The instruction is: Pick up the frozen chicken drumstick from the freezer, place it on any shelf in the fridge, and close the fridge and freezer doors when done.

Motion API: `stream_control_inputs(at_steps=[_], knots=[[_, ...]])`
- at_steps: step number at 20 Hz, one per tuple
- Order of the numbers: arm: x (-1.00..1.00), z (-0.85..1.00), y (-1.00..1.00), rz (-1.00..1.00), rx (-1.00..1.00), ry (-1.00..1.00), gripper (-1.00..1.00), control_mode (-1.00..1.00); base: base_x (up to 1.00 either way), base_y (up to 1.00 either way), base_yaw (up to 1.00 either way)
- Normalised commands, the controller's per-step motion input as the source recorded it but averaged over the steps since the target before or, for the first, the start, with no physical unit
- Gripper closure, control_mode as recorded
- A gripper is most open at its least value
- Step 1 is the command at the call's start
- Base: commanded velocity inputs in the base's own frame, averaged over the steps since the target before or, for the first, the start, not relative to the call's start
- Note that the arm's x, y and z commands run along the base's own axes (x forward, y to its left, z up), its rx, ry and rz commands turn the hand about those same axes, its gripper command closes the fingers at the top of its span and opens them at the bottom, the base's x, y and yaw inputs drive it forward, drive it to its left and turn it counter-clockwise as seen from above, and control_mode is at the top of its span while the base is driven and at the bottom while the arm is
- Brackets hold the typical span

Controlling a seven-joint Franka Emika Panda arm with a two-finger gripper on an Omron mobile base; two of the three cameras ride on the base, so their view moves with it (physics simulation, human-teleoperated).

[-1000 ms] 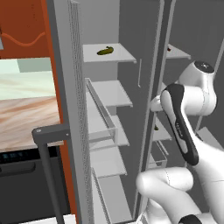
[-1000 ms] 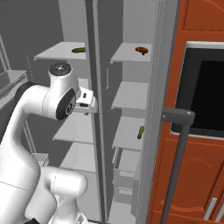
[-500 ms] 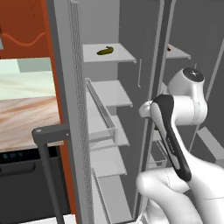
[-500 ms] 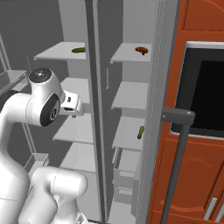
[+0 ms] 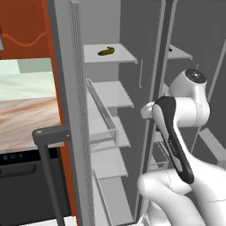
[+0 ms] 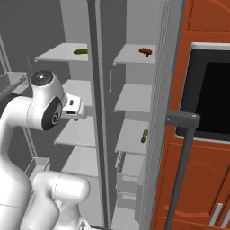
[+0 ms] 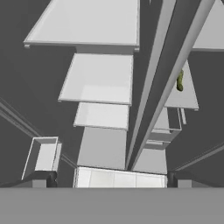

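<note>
The frozen chicken drumstick (image 6: 144,51) lies reddish-brown on the top shelf of the freezer (image 6: 134,96), the right-hand compartment; it also peeks out as the drumstick (image 5: 171,48) beyond the divider. My gripper (image 7: 109,180) is open and empty, its fingertips (image 7: 43,179) spread wide. It looks down over the fridge (image 7: 103,78) shelves. The gripper (image 6: 74,112) hovers in front of the fridge's second shelf (image 6: 76,90), left of the divider and well below the drumstick. Both doors stand open: the fridge door (image 5: 70,110) at left, the freezer door (image 6: 167,90) at right.
Green pickle-like items lie on the fridge's top shelf (image 5: 106,51) and on a lower freezer shelf (image 6: 144,135). Freezer drawers (image 6: 130,175) sit low. Bins line the fridge door (image 5: 103,121). An oven sits in the orange cabinet at right.
The arm has swung left, away from the divider and toward the fridge side, mostly in the first half second. The gripper stayed open.
</note>
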Motion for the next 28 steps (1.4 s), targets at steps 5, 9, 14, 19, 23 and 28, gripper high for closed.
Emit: stream_control_inputs(at_steps=[5, 9, 14, 19, 23, 28], knots=[[0.02, 0.00, -0.04, 0.00, 0.00, 0.00, -1.00, 1.00, 0.11, -0.32, 0.00], [0.00, 0.00, 0.00, 0.00, 0.00, 0.00, -1.00, 1.00, 0.19, -0.50, 0.00], [0.00, 0.00, 0.00, 0.00, 0.00, 0.00, -1.00, 1.00, 0.27, -0.37, 0.00], [0.00, 0.00, 0.00, 0.00, 0.00, 0.00, -1.00, 1.00, 0.43, -0.17, 0.00], [0.00, 0.00, 0.00, 0.00, 0.00, 0.00, -1.00, 1.00, 0.48, -0.33, 0.00], [0.00, 0.00, 0.00, 0.00, 0.00, 0.00, -1.00, 1.00, 0.26, -0.53, 0.00]])
